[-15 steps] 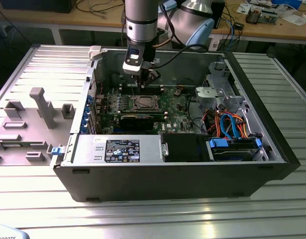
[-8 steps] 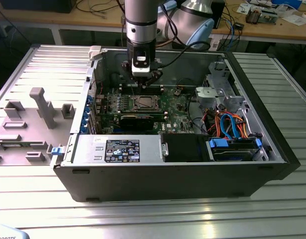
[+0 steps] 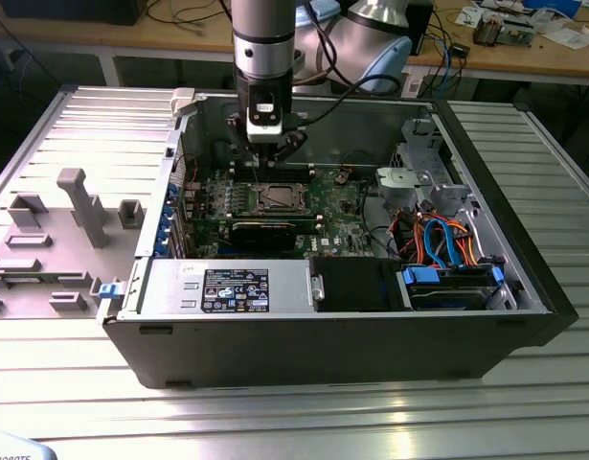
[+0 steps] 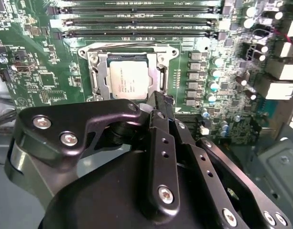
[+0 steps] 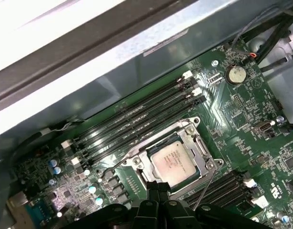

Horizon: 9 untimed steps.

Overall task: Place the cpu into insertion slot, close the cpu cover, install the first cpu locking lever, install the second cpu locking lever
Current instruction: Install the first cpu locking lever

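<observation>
In the insertion slot (image 5: 202, 151), the silver-grey square cpu (image 5: 171, 162) lies flat; gripper (image 5: 158, 187) fingers together.

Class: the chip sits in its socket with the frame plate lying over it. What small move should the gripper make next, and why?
Probably ease the shut gripper onto the thin wire lever beside the socket and press it down. The cpu is seated, the cpu cover lies flat around it, and that lever looks unlatched.

The cpu (image 4: 128, 81), a dull silver square, lay flat in the insertion slot (image 4: 169, 52) just beyond the tips of the gripper (image 4: 161, 99); the silvery cpu cover (image 4: 104, 78) framed it, seemingly lowered
</observation>
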Each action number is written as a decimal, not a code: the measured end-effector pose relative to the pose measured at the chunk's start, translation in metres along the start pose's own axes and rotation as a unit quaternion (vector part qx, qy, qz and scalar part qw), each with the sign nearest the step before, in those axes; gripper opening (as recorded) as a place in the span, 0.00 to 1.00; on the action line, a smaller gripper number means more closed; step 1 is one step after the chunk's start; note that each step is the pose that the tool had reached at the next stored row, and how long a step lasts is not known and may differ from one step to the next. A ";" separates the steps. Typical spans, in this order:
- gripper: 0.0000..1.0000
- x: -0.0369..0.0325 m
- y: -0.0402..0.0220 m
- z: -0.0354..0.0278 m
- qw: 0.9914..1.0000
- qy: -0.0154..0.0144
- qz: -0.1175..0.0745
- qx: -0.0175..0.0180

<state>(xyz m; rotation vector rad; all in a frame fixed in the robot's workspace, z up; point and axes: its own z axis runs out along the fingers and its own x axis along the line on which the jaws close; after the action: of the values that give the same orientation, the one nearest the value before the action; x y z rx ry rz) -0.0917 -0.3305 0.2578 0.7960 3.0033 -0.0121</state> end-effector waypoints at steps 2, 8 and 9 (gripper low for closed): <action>0.11 0.0014 -0.0009 -0.0059 1.000 0.000 -0.003 0.000; 0.11 0.0032 -0.0019 -0.0073 0.999 0.000 -0.047 -0.002; 0.11 0.0032 -0.0019 -0.0072 0.998 0.000 -0.056 -0.002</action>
<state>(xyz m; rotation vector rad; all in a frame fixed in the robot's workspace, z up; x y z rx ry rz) -0.0957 -0.3305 0.2649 0.6262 3.0428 -0.0087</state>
